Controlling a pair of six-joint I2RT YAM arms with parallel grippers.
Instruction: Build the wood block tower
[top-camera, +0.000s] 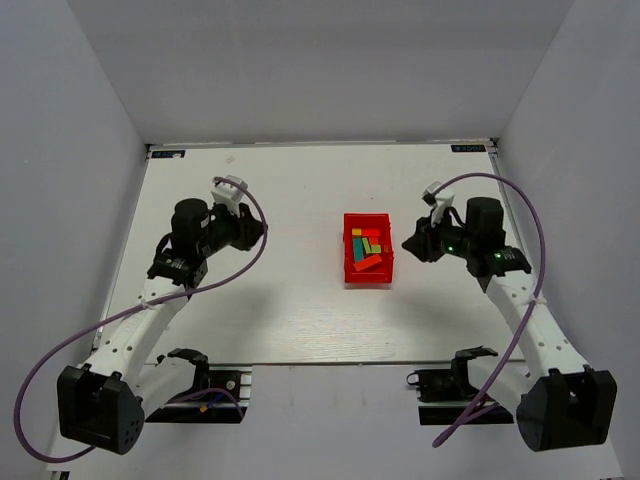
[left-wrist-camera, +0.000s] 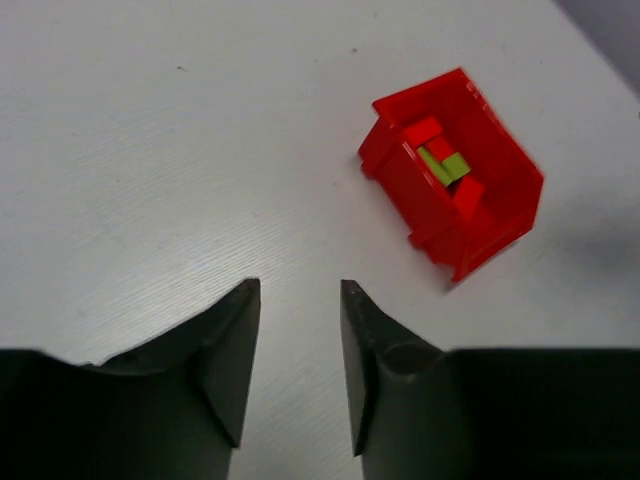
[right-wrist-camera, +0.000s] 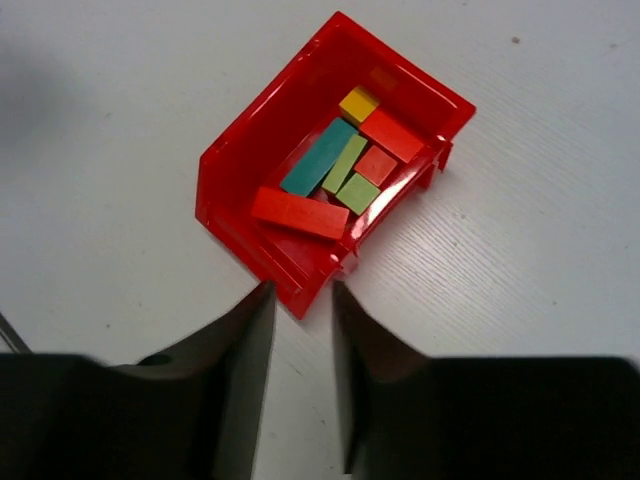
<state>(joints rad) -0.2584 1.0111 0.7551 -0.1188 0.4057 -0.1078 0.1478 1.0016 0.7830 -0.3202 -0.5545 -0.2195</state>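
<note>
Opening step, by the look of it: no tower standing yet. Wood blocks loose in red bin, mid-table. Left gripper at bin's 9 o'clock, well apart. Right gripper at 3 o'clock, near. Fingers of both narrowly parted, grasping nothing. Next, likely: reach in and pinch one bar.

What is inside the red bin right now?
The red bin holds loose blocks: a yellow cube, a teal bar, two lime green pieces and three red ones, one long red bar lying across. Anything beneath them is covered.
</note>
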